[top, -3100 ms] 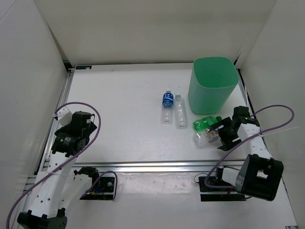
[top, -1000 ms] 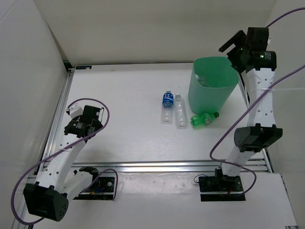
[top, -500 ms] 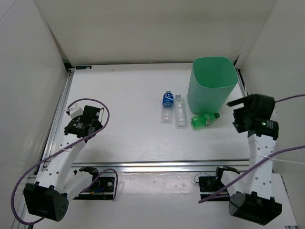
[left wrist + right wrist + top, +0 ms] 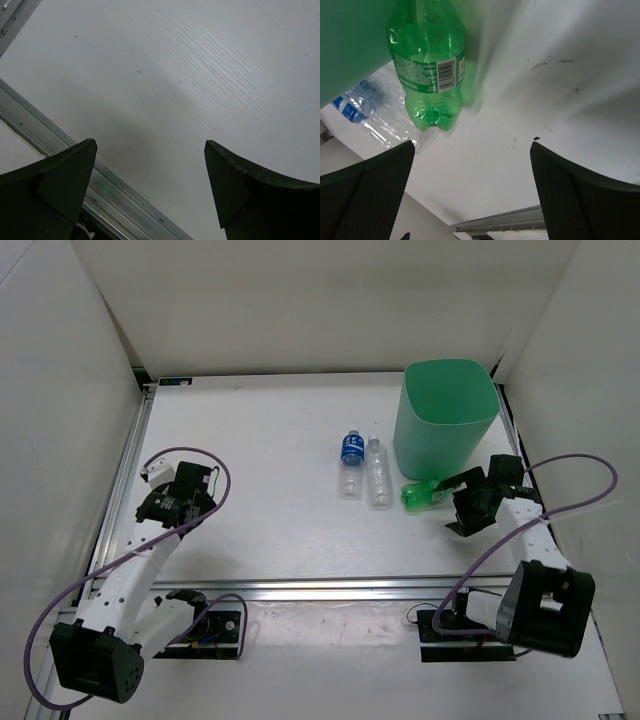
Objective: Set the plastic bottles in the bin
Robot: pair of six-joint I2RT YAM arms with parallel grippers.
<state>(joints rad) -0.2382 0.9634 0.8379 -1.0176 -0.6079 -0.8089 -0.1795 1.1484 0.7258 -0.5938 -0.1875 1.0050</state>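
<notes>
Right gripper is the one in play, jaws spread wide with nothing between them. Green bottle lies flat on the table, just beside that gripper at about its 9 o'clock in the top view. It sits tight to the foot of the bin, which is at the bottle's 12. Can't tell if a finger touches the bottle.

Key relation, from the right wrist view: the green bottle sits at 11 o'clock from the right gripper, not centred. It lines up ahead of the left-hand finger, not the gap. Its long axis runs roughly 12–6 in that view, so crosswise to the closing line. My read: orientation is fine for a grip across the body, but the hand needs a sideways shift toward the bin wall first. Little room on that side.

Left gripper is well apart at the 9 o'clock side of the table, jaws also spread over bare surface, so it's not the candidate here.

Remaining on the table – blue-label bottle and plain clear bottle, side by side at the green one's 9–10 o'clock, axes roughly 12–6, between the two arms. Can't see what's inside the bin.
</notes>
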